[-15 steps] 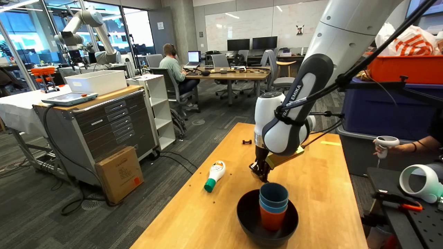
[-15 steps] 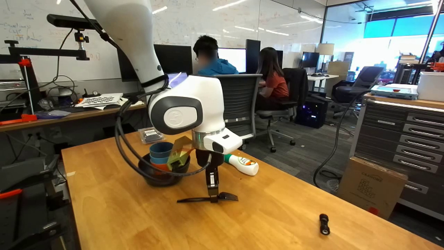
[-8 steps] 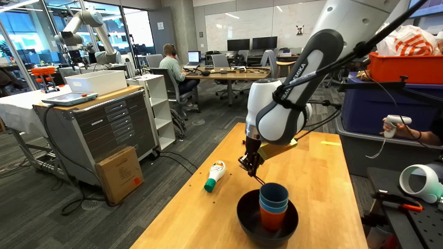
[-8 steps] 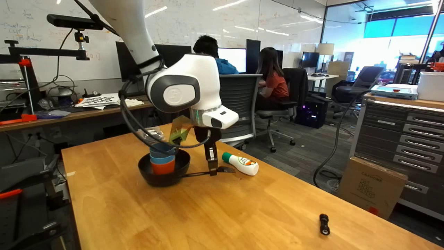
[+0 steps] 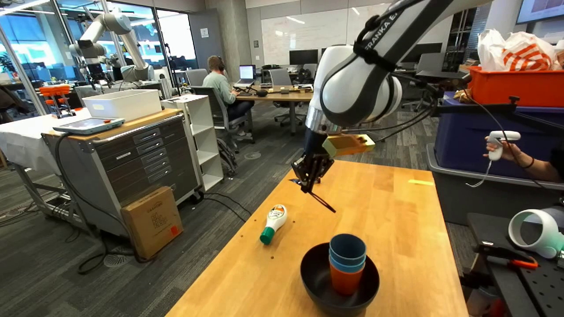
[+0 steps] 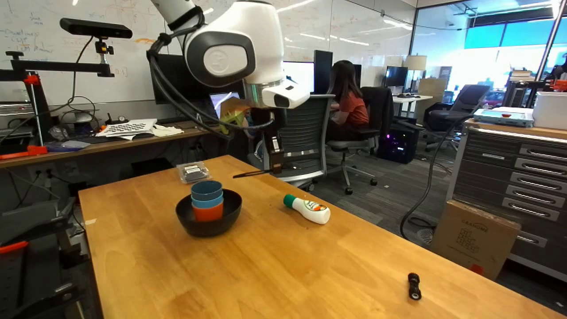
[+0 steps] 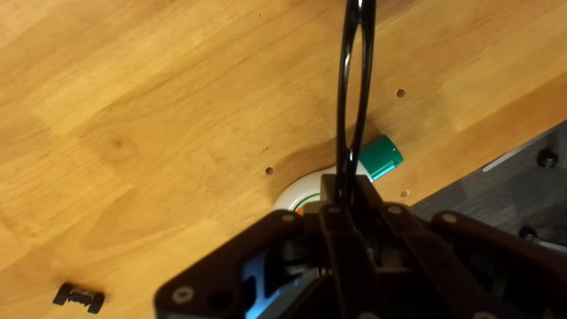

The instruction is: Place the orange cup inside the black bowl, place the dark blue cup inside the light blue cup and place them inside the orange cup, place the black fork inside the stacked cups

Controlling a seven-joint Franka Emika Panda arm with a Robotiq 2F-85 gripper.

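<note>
One black fork [image 7: 342,110] is grasped by the gripper [image 6: 277,169], held aloft apart from one black bowl [image 6: 208,229]. Inside the bowl are nested, from below, one orange cup [image 5: 346,281], one light blue cup [image 5: 347,267], one dark blue cup [image 5: 347,249]. Near the bowl one bottle [image 5: 276,218] is laid; well apart from it, one black piece [image 6: 413,286], perhaps wheeled

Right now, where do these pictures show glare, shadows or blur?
Wrist view: glossy highlights on the black fork, a soft shadow beside the white bottle, the gripper dark and slightly blurred. In an exterior view: light streaks mirrored on the whiteboard, and the far window washed out.
</note>
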